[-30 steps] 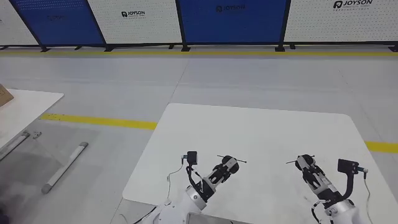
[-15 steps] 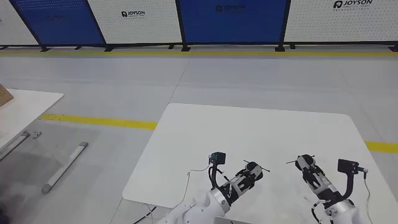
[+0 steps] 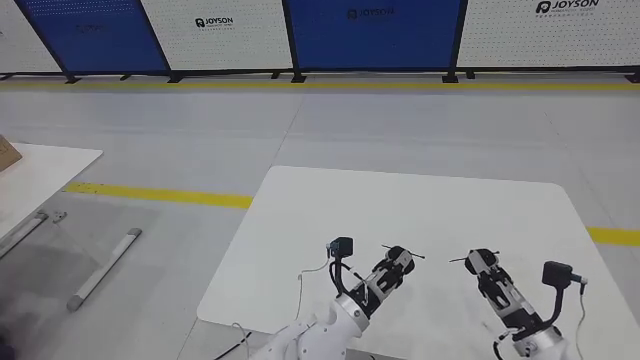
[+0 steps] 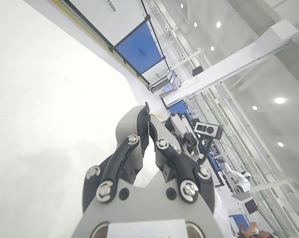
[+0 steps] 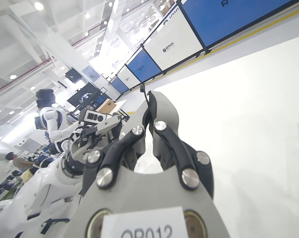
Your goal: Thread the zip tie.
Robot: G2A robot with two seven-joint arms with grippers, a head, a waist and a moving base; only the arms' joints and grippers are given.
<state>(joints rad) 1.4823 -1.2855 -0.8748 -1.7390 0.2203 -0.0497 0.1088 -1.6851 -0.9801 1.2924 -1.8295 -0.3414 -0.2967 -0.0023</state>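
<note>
A: What is the top view showing?

B: A white table (image 3: pixel 420 200) is standing on the grey floor (image 3: pixel 200 130), with both arms hanging over its near part. The left gripper (image 3: pixel 400 255) is sitting near the table's middle line. The right gripper (image 3: pixel 479 257) is sitting to its right, and a bare gap is separating them.

A: How are the pincers standing?

B: In the left wrist view, the left gripper (image 4: pixel 147 115) is pressing its ribbed pads (image 4: pixel 142 132) together and pinching a thin black strip (image 4: pixel 146 104), whose end is poking out just past the tips. In the right wrist view, the right gripper (image 5: pixel 149 100) is likewise clamped tight, gripping the zip tie (image 5: pixel 142 89). The tie's small square head is sticking out just beyond the fingertips.

A: And where is the zip tie lying in the scene?

B: Seen from above, the zip tie (image 3: pixel 458 259) is running left to right across the right gripper's tips, over the near right part of the table. The black strip (image 3: pixel 412 256) is running the same way across the left gripper's tips. Their inner ends are pointing toward each other without touching. Whether the strip is a second tie, the views are not telling, but neither piece is touching the tabletop.
</note>
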